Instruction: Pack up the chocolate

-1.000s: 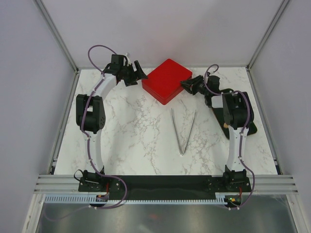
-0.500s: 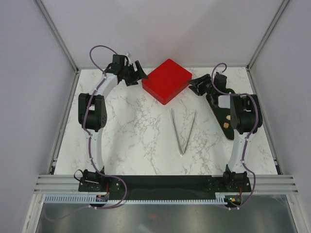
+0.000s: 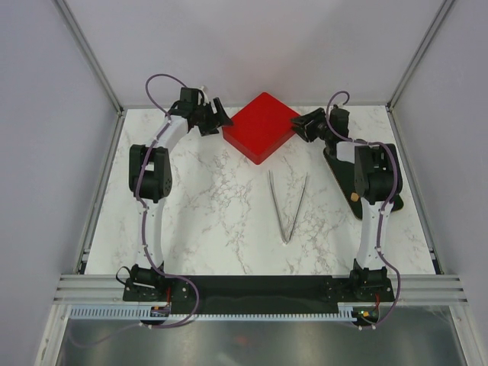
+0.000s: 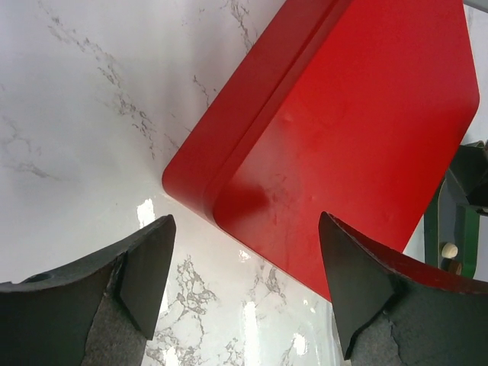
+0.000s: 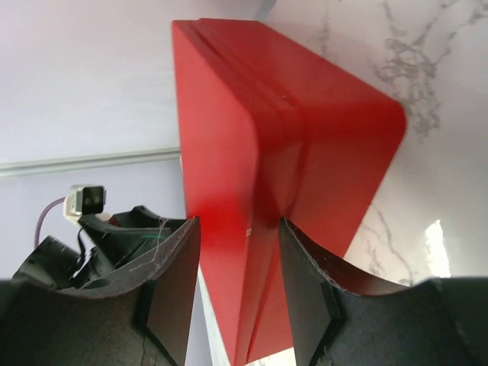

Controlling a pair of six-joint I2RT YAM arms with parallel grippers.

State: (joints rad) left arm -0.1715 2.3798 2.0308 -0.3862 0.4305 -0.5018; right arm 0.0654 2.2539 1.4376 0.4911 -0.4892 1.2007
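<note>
Top external view shows the marble counter [image 3: 206,221] with the red box [image 3: 261,126] far back at centre, its lid on, turned corner toward me. Everything else I place from that box. To its right lies a dark tray [image 3: 341,174], partly under my right arm. My left tool [image 3: 216,118] sits just beside the box's left corner, and my right tool [image 3: 303,124] just beside its right corner. The left wrist view shows the left tool [image 4: 244,221] spread wide, holding nothing, with the box's near corner ahead of the gap. In the right wrist view the right tool [image 5: 236,225] is also parted and empty, with the box's side wall framed between the fingers. I cannot tell if either finger touches it. On the near side of the box lie the tweezers [image 3: 277,206], untouched and well apart from both tools. The chocolate [image 3: 355,196] is on the tray right of the box. I make out one tan piece, and the left wrist view also catches one [image 4: 450,249].

None is packed yet, I judge. If I squeeze from both corners unevenly, the box may spin or skid on the smooth counter. My right arm, low over the tray, could scatter the pieces.
</note>
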